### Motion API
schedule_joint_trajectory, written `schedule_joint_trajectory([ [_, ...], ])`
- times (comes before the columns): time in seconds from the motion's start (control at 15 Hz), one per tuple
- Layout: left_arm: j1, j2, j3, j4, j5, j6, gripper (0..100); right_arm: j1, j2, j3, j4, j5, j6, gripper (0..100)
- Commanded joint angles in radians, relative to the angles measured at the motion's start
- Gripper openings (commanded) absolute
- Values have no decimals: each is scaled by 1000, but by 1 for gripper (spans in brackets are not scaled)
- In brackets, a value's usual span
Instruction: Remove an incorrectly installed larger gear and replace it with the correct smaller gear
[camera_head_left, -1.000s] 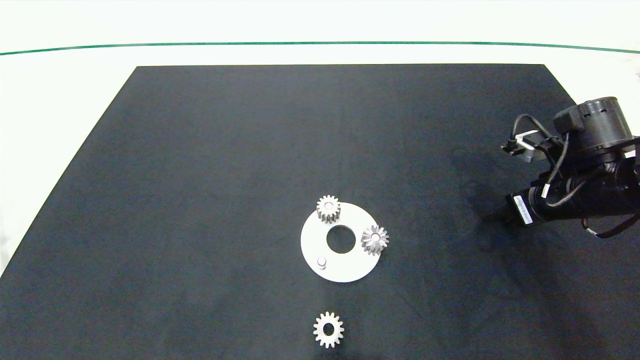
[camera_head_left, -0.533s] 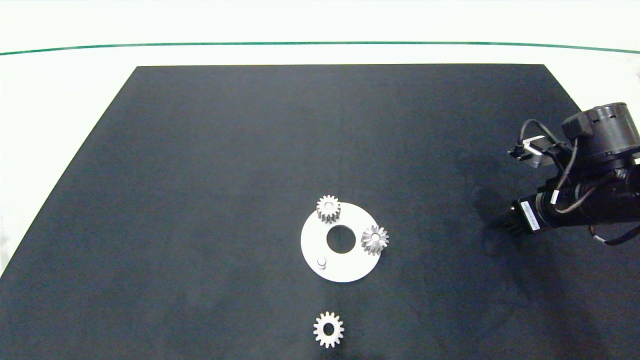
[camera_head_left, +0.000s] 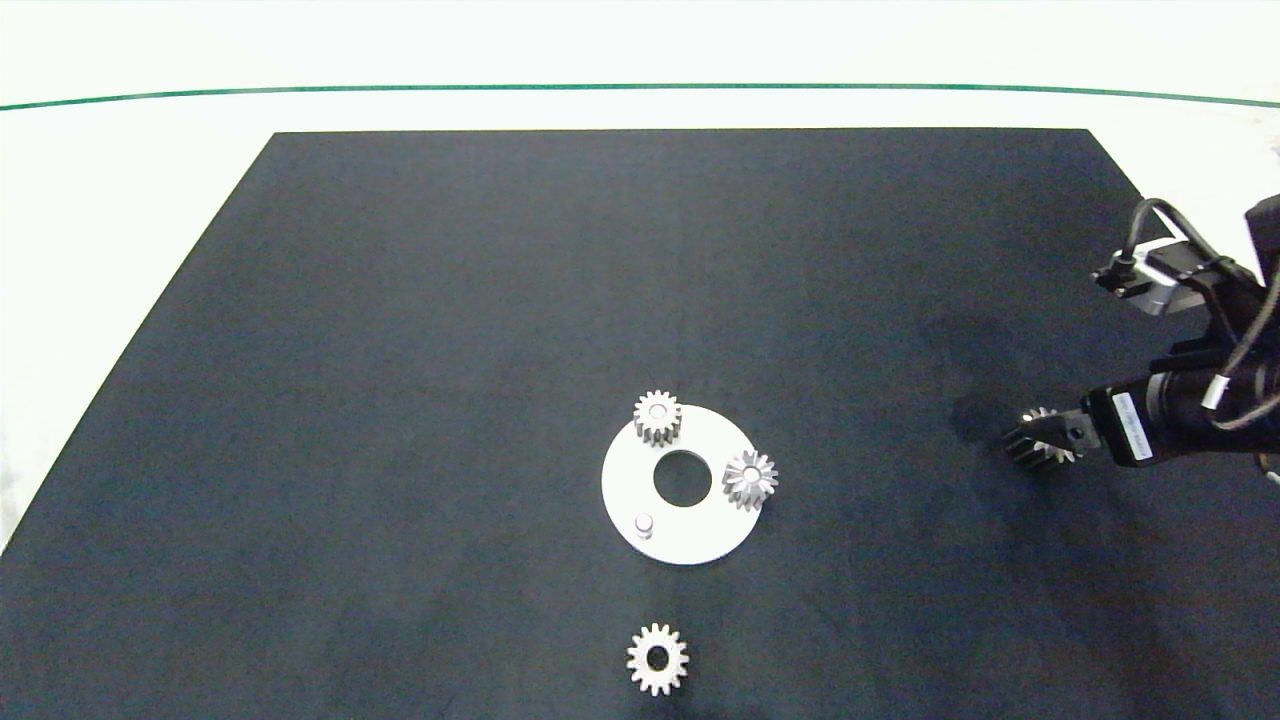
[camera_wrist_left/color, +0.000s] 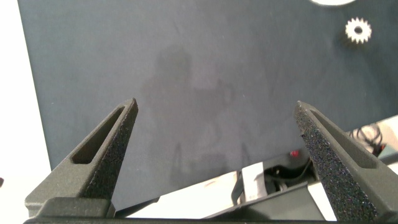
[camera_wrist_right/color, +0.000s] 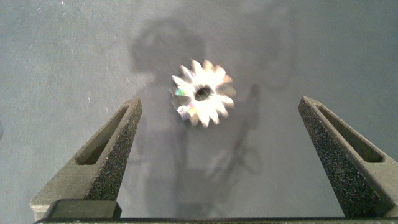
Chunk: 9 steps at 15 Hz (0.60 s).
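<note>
Status from my end: right gripper (camera_wrist_right/color: 214, 155) sits at the right edge of the black mat (camera_head_left: 400, 300), fingers spread wide, nothing held. I see the larger gear (camera_wrist_right/color: 202, 93) lying flat on the mat between them, touching neither finger. Smaller gear (camera_head_left: 657, 659) lies on the mat near the front edge, apart from the white disc (camera_head_left: 690, 535). Disc has one bare peg (camera_head_left: 644, 523). Left gripper (camera_wrist_left/color: 217, 155) off to the side, fingers wide, empty.
</note>
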Motion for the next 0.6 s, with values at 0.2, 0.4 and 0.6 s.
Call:
schedule_joint_trajectory([
  [0.2,-1,63,23,5,-39,150,100,-3,-242,53,26,-4,2,100],
  [0.4,-5,120,54,5,-135,235,100,-4,-354,47,77,-7,1,100],
  [0.6,-5,167,86,5,-314,247,100,-3,-394,43,99,-6,2,100],
])
